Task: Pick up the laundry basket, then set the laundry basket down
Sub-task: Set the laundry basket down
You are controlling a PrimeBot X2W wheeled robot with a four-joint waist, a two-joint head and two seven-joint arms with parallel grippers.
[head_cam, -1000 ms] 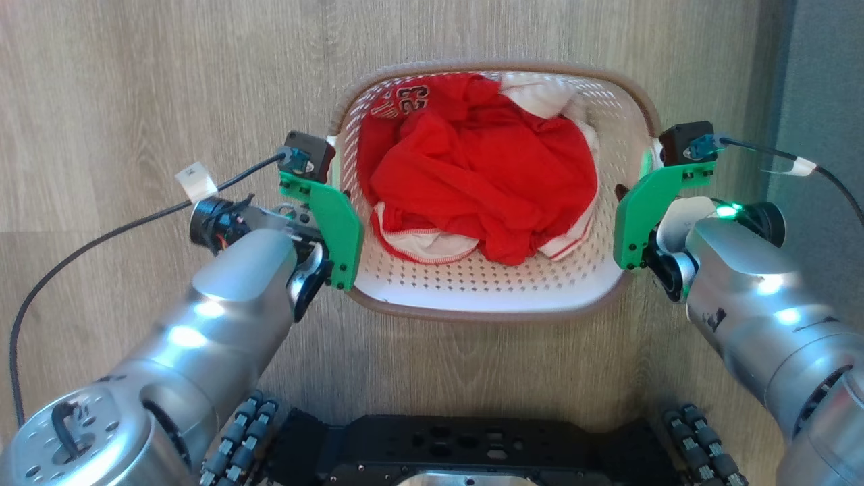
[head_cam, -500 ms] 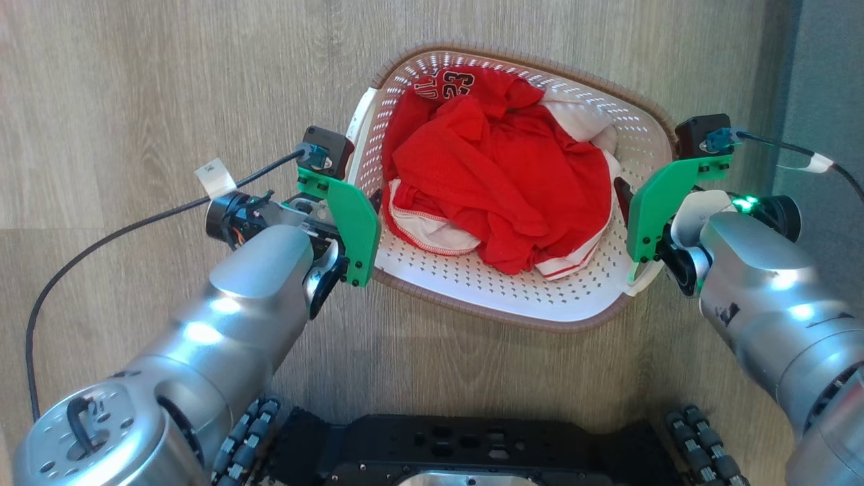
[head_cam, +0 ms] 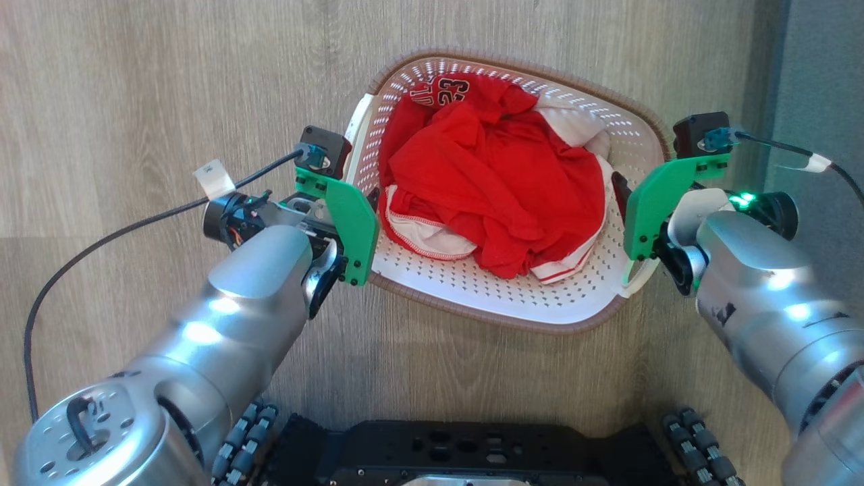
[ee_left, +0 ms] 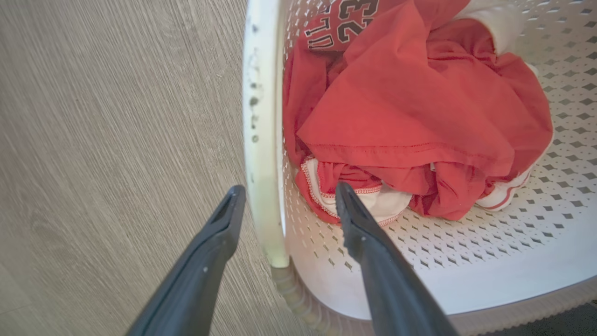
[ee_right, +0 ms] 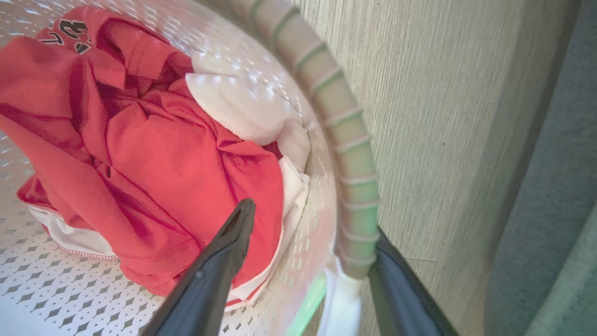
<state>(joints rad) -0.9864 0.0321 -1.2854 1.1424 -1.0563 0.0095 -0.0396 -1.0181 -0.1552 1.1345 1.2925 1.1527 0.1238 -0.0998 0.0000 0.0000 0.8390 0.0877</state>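
Observation:
The laundry basket [head_cam: 486, 297], white perforated plastic with a brown rim, sits askew on the wood floor with red and white clothes [head_cam: 493, 189] inside. At the basket's left side my left gripper [head_cam: 371, 202] is open. In the left wrist view its fingers [ee_left: 289, 189] straddle the white handle [ee_left: 261, 116] without pinching it. My right gripper [head_cam: 631, 196] is at the basket's right side, also open. In the right wrist view it [ee_right: 312, 224] has one finger inside the wall and the other outside the brown rim [ee_right: 354, 154].
A grey surface [head_cam: 823, 81] runs along the right edge of the floor, close to the right arm. My dark base [head_cam: 466, 452] lies near the bottom of the head view. A black cable [head_cam: 101, 236] trails from the left wrist.
Both grippers have opened. The basket has turned askew, its left end swinging away from me, and both arms have shifted slightly with it.

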